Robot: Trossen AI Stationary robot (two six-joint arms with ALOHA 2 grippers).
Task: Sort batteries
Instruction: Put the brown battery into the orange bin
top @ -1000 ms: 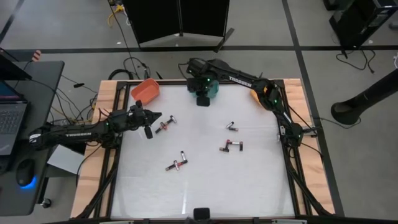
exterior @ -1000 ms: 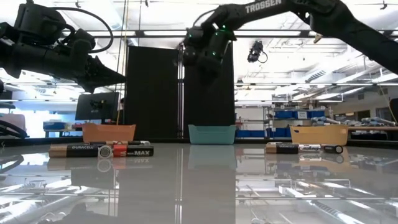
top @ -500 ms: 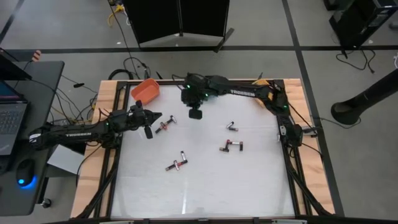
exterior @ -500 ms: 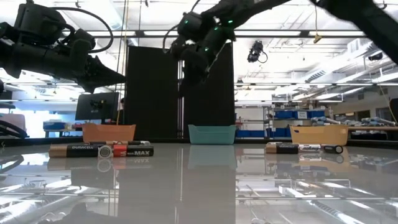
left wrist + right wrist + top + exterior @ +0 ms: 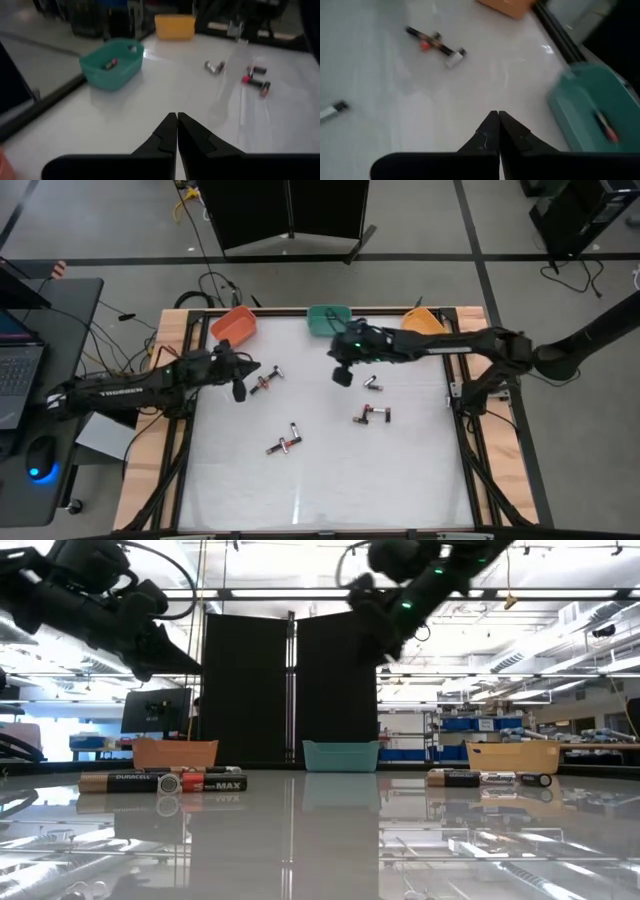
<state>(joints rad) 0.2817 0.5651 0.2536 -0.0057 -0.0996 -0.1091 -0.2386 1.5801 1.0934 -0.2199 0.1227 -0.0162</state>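
1. Three bins stood along the far edge of the table [image 5: 320, 480]: an orange bin [image 5: 234, 326], a teal bin [image 5: 328, 319] and a yellow bin [image 5: 424, 321].
2. In the high view the loose batteries lay in four small groups on the white surface: one cluster near the left gripper [image 5: 264, 380], a cluster toward the front [image 5: 285, 444], a small pair just beside the right gripper [image 5: 372, 384], and a cluster right of centre [image 5: 372, 416]. An exact count of single cells could not be made out.
3. The cluster by the left gripper and the front cluster lay with their long axes on a diagonal; the cluster right of centre lay roughly across the table, side to side.
4. The left wrist view showed one more battery [image 5: 111, 63] inside the teal bin.
5. The left gripper [image 5: 239, 391] hovered over the table's left side, its fingers [image 5: 165, 134] pressed together on nothing.
6. The right gripper [image 5: 342, 375] hung above the table just in front of the teal bin, its fingers [image 5: 486, 131] likewise closed and empty.
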